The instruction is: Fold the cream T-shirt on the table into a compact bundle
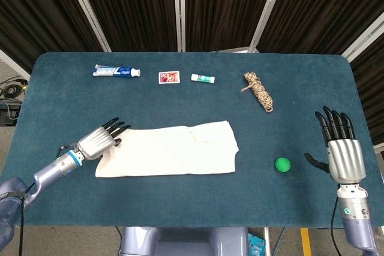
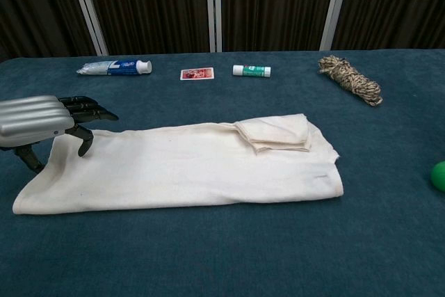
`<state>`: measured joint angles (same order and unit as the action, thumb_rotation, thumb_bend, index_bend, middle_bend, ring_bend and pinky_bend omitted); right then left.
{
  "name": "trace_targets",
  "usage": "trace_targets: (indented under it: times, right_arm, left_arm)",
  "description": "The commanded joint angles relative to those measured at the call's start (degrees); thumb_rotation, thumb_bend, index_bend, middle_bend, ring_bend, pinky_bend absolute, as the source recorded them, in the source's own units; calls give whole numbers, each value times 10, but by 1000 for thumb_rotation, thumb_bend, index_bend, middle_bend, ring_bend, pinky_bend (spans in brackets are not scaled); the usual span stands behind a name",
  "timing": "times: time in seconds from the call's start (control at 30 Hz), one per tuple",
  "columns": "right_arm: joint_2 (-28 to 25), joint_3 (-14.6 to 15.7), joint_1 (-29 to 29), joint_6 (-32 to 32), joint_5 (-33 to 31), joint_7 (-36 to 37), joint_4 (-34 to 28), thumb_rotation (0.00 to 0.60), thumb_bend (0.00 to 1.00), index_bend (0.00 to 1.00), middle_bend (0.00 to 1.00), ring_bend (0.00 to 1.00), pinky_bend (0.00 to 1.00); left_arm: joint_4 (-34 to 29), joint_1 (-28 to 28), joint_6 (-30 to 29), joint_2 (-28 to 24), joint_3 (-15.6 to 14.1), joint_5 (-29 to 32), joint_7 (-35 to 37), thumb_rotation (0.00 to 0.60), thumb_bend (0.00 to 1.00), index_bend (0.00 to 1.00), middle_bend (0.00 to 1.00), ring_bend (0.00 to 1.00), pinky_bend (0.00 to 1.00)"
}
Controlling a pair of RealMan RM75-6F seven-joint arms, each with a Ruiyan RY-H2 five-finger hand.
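Shirt (image 1: 168, 151) lies near the middle of the table (image 1: 180, 208), already folded lengthwise into a long flat band running left to right; a sleeve or flap (image 2: 274, 133) sits doubled on top near the right end; edges roughly squared, left end slightly rumpled and lifted in the chest view.

Left hand (image 1: 99, 142) is at the shirt's left end, palm down, fingers (image 2: 90, 110) spread and curled over the far left corner; thumb appears to reach under the edge, but whether cloth is actually pinched I cannot tell; cloth there rises toward the hand, which suggests contact at least.

Right hand (image 1: 343, 154) hovers well apart from the shirt, at the right edge of the table, fingers straight and apart, holding nothing; a green ball (image 1: 282, 164) lies between it and the shirt.

Progress, judged: lengthwise folds done; the band is not yet a compact bundle; left to do is folding it end over end, probably left end toward the right, once or twice, then flattening.

Along the far edge, untouched: toothpaste (image 1: 117, 71), card (image 1: 168, 77), small tube (image 1: 203, 78), rope (image 1: 258, 91).
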<state>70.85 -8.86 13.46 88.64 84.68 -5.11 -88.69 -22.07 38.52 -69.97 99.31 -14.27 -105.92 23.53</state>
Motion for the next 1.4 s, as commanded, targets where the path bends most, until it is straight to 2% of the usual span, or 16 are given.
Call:
trace_targets:
  times: [0.03, 0.7, 0.87, 1.13, 1.4]
  right_arm:
    - [0, -1, 0, 0, 1, 0, 0, 600, 0, 10, 0, 0, 0]
    - [-3, -6, -3, -5, 3, 4, -2, 600, 0, 24, 0, 0, 0]
    - [-3, -6, -4, -5, 5, 4, -2, 600, 0, 25, 0, 0, 0]
    - [-3, -7, -4, -4, 9, 4, -3, 600, 0, 30, 0, 0, 0]
    - [-3, -8, -5, -6, 11, 6, -3, 600, 0, 33, 0, 0, 0]
  left_arm:
    - [-3, 1, -1, -1, 0, 1, -1, 600, 299, 489, 0, 0, 0]
    - [-15, 3, 3, -4, -6, 4, -8, 600, 334, 496, 0, 0, 0]
    - [-15, 2, 1, -2, -5, 6, -6, 600, 340, 575, 0, 0, 0]
    - [-11, 3, 1, 5, -5, 7, -3, 600, 445, 644, 0, 0, 0]
    - [-10, 3, 2, 9, -6, 8, 1, 600, 459, 769, 0, 0, 0]
